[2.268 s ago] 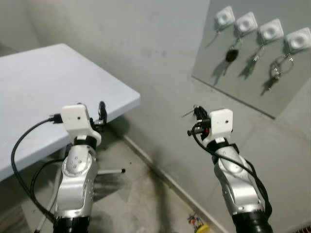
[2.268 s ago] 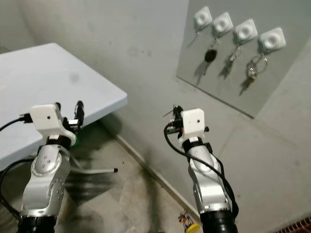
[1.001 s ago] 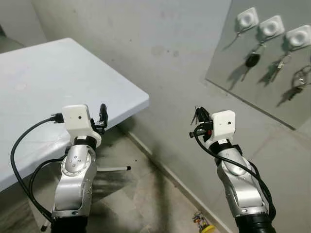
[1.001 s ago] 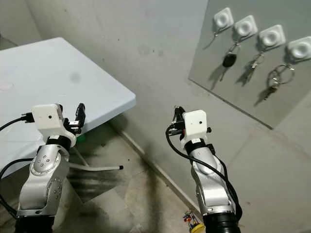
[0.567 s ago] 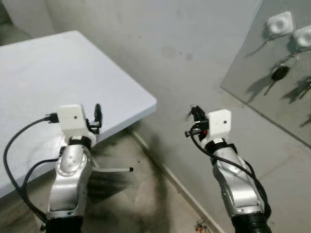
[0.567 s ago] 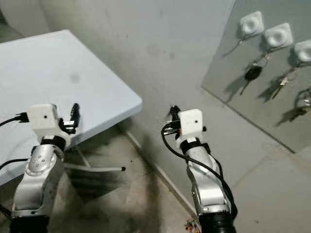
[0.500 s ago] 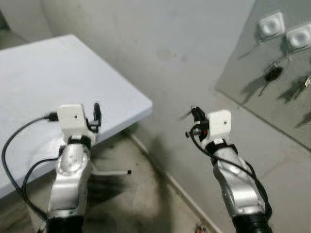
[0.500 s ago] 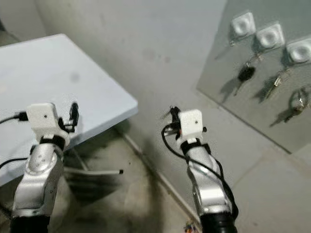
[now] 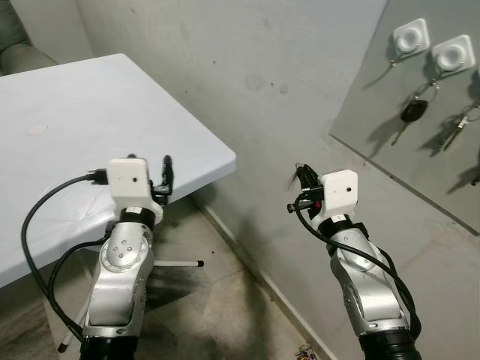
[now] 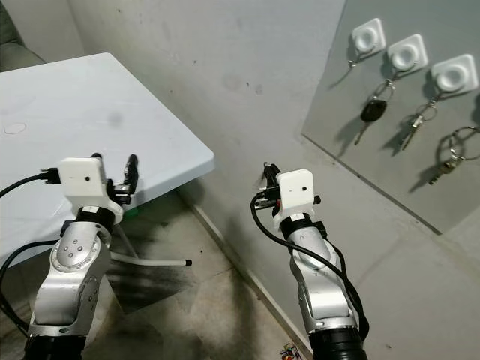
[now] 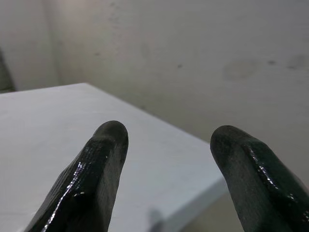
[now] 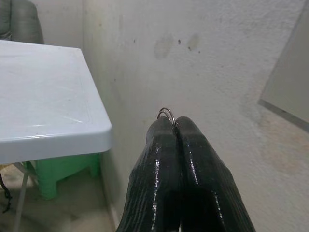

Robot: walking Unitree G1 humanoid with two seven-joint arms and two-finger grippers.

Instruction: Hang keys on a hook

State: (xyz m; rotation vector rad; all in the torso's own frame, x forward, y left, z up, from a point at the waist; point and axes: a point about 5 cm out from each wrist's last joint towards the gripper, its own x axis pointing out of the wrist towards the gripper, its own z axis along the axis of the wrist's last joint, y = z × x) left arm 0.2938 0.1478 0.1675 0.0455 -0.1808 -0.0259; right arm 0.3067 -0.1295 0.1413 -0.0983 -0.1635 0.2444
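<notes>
My right gripper (image 9: 302, 177) is raised in front of the grey wall, shut on a small metal key ring (image 12: 166, 114) that pokes out between its fingertips; the keys themselves are hidden. Up to the right, a grey panel (image 10: 375, 161) carries white square hooks. The leftmost hook (image 10: 368, 35) is bare. The second hook (image 10: 407, 52) holds a black car key (image 10: 373, 109), and the third hook (image 10: 454, 75) holds small keys (image 10: 411, 132). The panel is well above and right of my right gripper. My left gripper (image 9: 163, 171) is open and holds nothing, beside the table corner.
A white plastic table (image 9: 75, 112) fills the left, its corner close to my left arm. A green stool (image 12: 63, 169) and thin metal legs (image 10: 154, 262) stand beneath it. A ring of keys (image 10: 452, 150) hangs at the panel's right edge. The wall meets bare concrete floor (image 9: 225, 315).
The camera has swung, so the panel and table sit differently in the picture. Both arms keep much the same pose, and the right gripper stays shut on the ring.
</notes>
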